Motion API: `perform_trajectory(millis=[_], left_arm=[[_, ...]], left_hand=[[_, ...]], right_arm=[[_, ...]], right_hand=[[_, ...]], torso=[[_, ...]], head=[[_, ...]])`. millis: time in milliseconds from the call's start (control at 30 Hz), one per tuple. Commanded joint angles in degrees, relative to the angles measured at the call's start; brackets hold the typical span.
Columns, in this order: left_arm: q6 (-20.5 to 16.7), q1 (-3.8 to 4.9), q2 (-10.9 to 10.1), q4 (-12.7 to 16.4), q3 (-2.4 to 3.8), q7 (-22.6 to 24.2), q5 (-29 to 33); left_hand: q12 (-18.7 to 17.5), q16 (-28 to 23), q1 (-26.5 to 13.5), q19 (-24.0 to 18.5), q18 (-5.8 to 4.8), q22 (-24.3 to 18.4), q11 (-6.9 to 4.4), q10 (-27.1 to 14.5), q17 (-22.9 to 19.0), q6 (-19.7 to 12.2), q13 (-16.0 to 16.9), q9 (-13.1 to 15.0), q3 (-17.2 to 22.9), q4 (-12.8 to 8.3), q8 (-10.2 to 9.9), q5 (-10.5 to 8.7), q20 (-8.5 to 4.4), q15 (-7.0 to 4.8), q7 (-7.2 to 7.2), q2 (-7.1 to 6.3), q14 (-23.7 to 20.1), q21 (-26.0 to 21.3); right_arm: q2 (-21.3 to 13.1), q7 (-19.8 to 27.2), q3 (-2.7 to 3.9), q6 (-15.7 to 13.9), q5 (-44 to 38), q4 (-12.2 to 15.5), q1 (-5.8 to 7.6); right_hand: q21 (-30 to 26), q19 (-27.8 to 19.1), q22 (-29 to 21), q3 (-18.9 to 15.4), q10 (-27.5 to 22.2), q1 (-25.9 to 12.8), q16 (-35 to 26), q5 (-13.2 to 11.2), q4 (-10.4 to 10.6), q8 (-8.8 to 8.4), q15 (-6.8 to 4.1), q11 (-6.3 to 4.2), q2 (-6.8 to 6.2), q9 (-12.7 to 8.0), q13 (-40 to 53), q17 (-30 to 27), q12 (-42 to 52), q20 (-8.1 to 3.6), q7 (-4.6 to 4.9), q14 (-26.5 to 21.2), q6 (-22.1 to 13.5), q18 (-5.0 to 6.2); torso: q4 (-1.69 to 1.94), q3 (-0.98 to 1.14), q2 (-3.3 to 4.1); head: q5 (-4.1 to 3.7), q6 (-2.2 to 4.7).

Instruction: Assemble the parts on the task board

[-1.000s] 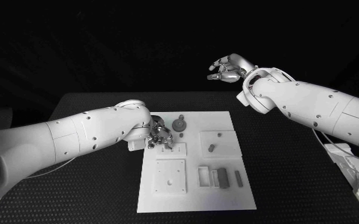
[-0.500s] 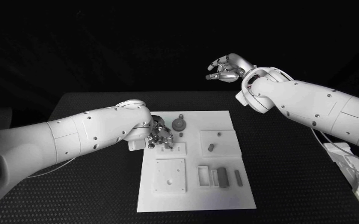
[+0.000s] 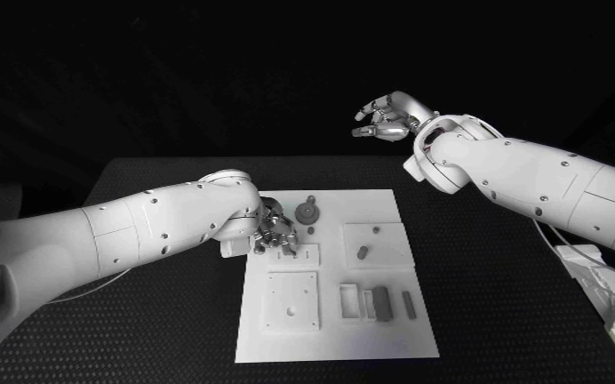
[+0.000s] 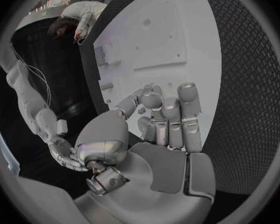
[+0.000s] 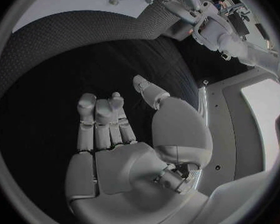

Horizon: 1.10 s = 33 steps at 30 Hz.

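We see the left hand (image 3: 273, 238) low over the task board's (image 3: 385, 335) far-left part, fingers curled together; whether they pinch a part we cannot tell. The right hand (image 3: 386, 120), raised well beyond the board, holds nothing, fingers loosely apart

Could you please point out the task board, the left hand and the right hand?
task board (image 3: 391, 335): head view, bare near corner of the plate.
left hand (image 3: 273, 238): head view, its fingers.
right hand (image 3: 386, 120): head view, raised palm.
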Motion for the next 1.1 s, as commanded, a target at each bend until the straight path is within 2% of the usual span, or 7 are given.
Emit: perform_trajectory(millis=[33, 233, 367, 600, 733, 1000, 1100], left_arm=[[0.27, -0.01, -0.07, -0.03, 0.02, 0.93, 0.13], [-0.44, -0.10, -0.77, -0.75, 0.10, 1.23, 4.95], [0.11, -0.10, -1.98, -1.20, 0.49, 0.98, 10.44], [2.36, -0.04, -3.54, -1.89, 3.92, 0.10, 16.59], [4.43, 0.26, -4.43, -1.72, 4.82, -0.15, 19.83], [14.04, 0.50, -5.94, -2.43, 4.91, 2.43, 35.45], [18.27, 0.49, -6.74, -2.14, 4.89, 4.66, 38.55]], left_hand=[[0.31, 0.24, 0.20, 0.31, 1.63, 1.41, -0.35, -0.08, 0.07, 14.40, 0.04, 6.97, 0.83, 0.31, 1.20, 0.38, -0.07, 0.14, -4.79, 0.71, 0.36, 0.24], [0.21, 0.11, 0.22, 0.04, 1.61, 1.36, -0.26, -0.23, 0.00, 14.24, -0.07, 7.04, 1.06, 0.03, 0.95, -0.07, -0.03, 0.19, -4.70, 0.50, 0.20, 0.32], [0.11, -0.01, 0.30, -0.18, 1.61, 1.32, -0.16, -0.36, -0.05, 14.12, -0.15, 7.06, 1.22, -0.07, 0.76, -0.23, -0.01, 0.26, -4.61, 0.42, 0.04, 0.30], [-0.01, -0.14, 0.25, -0.51, 1.61, 1.29, -0.01, -0.56, -0.11, 13.98, -0.26, 7.10, 1.27, -0.08, 0.47, -0.81, 0.03, 0.38, -4.46, 0.43, -0.19, 0.28], [-0.02, -0.15, 0.23, -0.55, 1.61, 1.29, 0.01, -0.58, -0.12, 13.98, -0.27, 7.11, 1.25, -0.08, 0.43, -0.91, 0.04, 0.39, -4.44, 0.41, -0.22, 0.29], [-0.05, -0.24, 0.01, -0.94, 1.70, 1.27, 0.19, -0.86, -0.12, 13.81, -0.32, 7.22, 1.06, -0.02, 0.10, -1.98, 0.03, 0.48, -4.28, 0.46, -0.57, 0.26], [-0.06, -0.26, -0.11, -1.15, 1.79, 1.26, 0.26, -1.03, -0.10, 13.70, -0.32, 7.28, 1.00, 0.07, -0.04, -2.28, -0.01, 0.50, -4.20, 0.68, -0.75, 0.21]], right_arm=[[0.05, 0.53, 0.03, 0.81, 0.10, 0.07, 0.00], [0.06, 0.55, 0.03, 0.87, 0.10, -0.11, -0.01], [0.01, 0.53, 0.02, 0.96, 0.10, -0.24, -0.01], [-0.12, 0.47, 0.02, 1.02, 0.10, -0.59, -0.01], [0.04, 0.46, 0.02, 1.25, 0.14, -0.78, -0.01], [0.41, 0.43, 0.00, 1.67, 0.28, -1.42, -0.10], [0.38, 0.43, 0.00, 1.81, 0.35, -1.58, -0.16]], right_hand=[[-0.33, -0.18, 0.27, -0.34, -0.49, -0.03, -0.17, 0.05, 0.02, 0.25, -0.03, -0.01, 0.55, -0.06, -0.06, -0.06, 0.13, -0.04, 1.63, -0.47, -1.40, 3.11], [-0.33, -0.19, 0.27, -0.37, -0.50, -0.03, -0.17, 0.05, 0.00, 0.26, -0.03, -0.01, 0.58, -0.07, -0.08, -0.06, 0.15, -0.02, 1.64, -0.48, -1.40, 3.11], [-0.34, -0.20, 0.28, -0.38, -0.51, -0.03, -0.17, 0.05, -0.01, 0.26, -0.03, 0.00, 0.59, -0.07, -0.08, -0.06, 0.15, -0.01, 1.64, -0.49, -1.40, 3.11], [-0.35, -0.22, 0.28, -0.42, -0.52, -0.04, -0.17, 0.05, -0.02, 0.27, -0.03, 0.00, 0.60, -0.08, -0.10, -0.06, 0.16, 0.00, 1.64, -0.50, -1.41, 3.11], [-0.35, -0.23, 0.28, -0.43, -0.53, -0.04, -0.17, 0.05, -0.03, 0.27, -0.02, 0.00, 0.61, -0.09, -0.11, -0.06, 0.16, 0.01, 1.65, -0.51, -1.41, 3.11], [-0.37, -0.24, 0.29, -0.46, -0.55, -0.06, -0.17, 0.05, -0.04, 0.28, -0.02, 0.01, 0.63, -0.10, -0.12, -0.07, 0.17, 0.03, 1.65, -0.53, -1.42, 3.11], [-0.37, -0.25, 0.29, -0.47, -0.56, -0.07, -0.17, 0.05, -0.04, 0.28, -0.02, 0.01, 0.64, -0.11, -0.12, -0.07, 0.17, 0.03, 1.65, -0.54, -1.42, 3.11]], torso=[[-0.01, -0.04, -0.02], [0.01, -0.04, 0.00], [-0.06, -0.03, 0.00], [0.08, 0.05, -0.04], [0.18, 0.07, -0.05], [0.04, 0.02, -0.01], [-0.01, -0.03, 0.02]], head=[[0.00, 0.12], [0.00, 0.13], [-0.14, 0.16], [-0.36, 0.06], [-0.29, 0.10], [-0.10, 0.48], [-0.24, 0.50]])
